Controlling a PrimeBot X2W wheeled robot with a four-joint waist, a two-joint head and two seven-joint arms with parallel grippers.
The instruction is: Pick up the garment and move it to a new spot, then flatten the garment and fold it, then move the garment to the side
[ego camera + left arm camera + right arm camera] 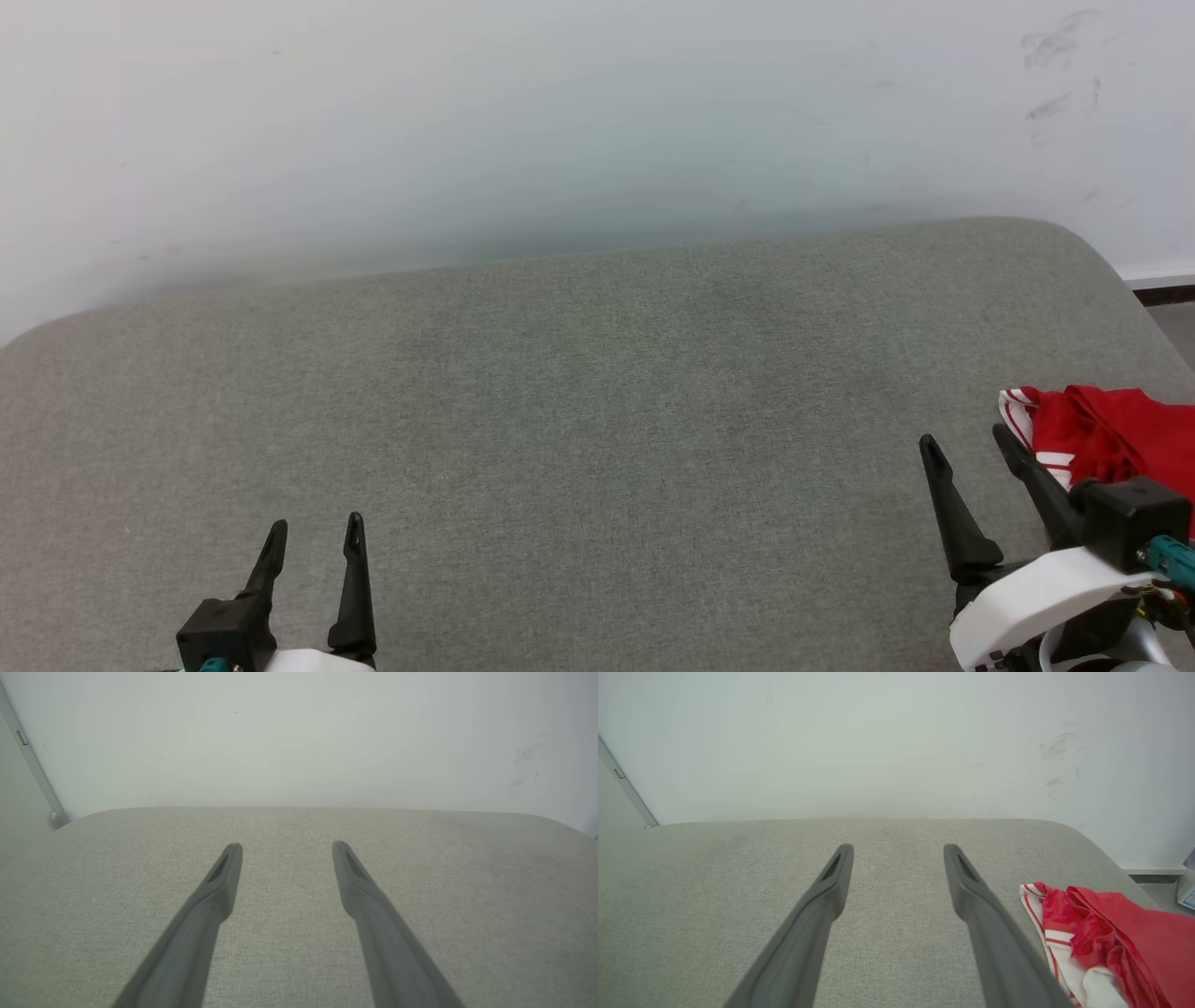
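The garment [1106, 431] is a crumpled red jersey with a white, red-striped sleeve edge, bunched at the far right edge of the grey padded surface [597, 392]. In the right wrist view the garment [1111, 933] lies just right of my right fingers. My right gripper [966, 441] is open, its right finger close beside the garment's left edge, nothing between the fingers. My left gripper [315, 525] is open and empty at the lower left, far from the garment. The left gripper [286, 847] hovers over bare grey fabric.
A pale wall [560, 121] rises right behind the padded surface, with dark scuff marks [1055, 56] at the upper right. The surface's rounded right corner [1102, 252] drops off to floor. A white box [1186, 891] sits beyond that edge.
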